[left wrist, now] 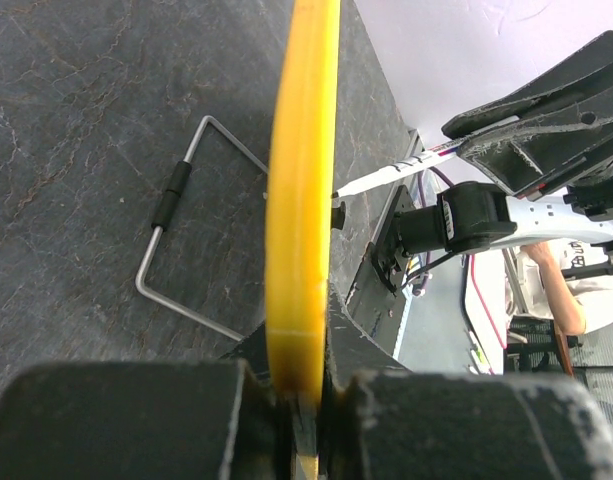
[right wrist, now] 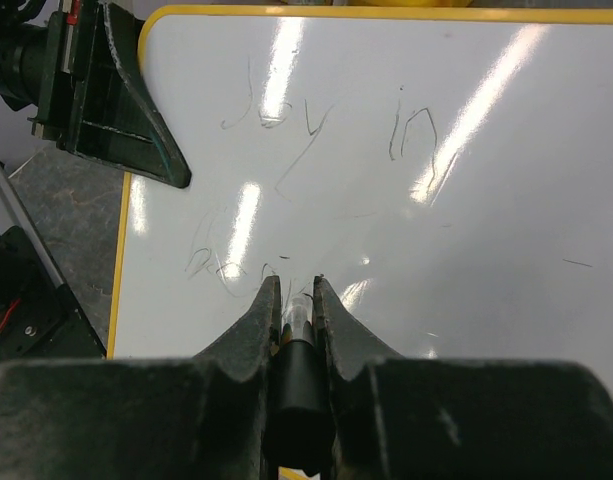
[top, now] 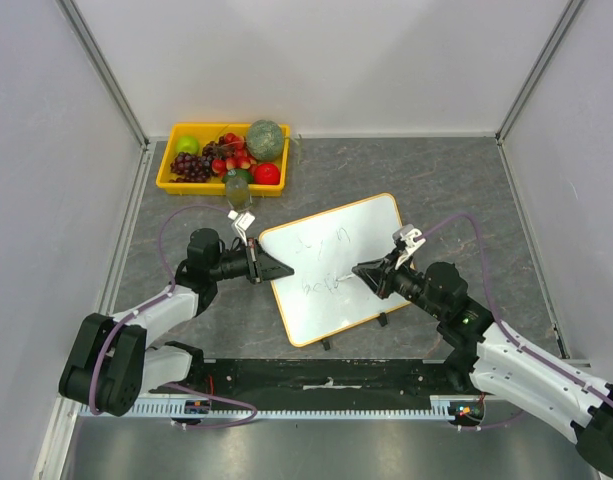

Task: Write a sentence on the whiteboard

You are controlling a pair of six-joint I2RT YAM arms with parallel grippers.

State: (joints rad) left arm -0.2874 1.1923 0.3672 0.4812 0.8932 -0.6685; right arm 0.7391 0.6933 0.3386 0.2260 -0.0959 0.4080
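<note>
Whiteboard (top: 336, 268), orange-yellow frame, at centre of the grey surface (top: 436, 180), long axis running roughly 8 to 2 o'clock; sentence (right wrist: 414, 130) in thin dark strokes, upper line roughly "Joy in", lower line a faint partial scrawl. Left jaws at the board's 9 o'clock edge, almost closed, clamped on the yellow frame; right jaws reaching in from its 4 o'clock side, narrow, pinching a marker (right wrist: 299, 322) aimed at the lower line, tip contact not discernible. Yellow fruit tray (top: 223, 157) at 11 o'clock of the board, well apart.
</note>
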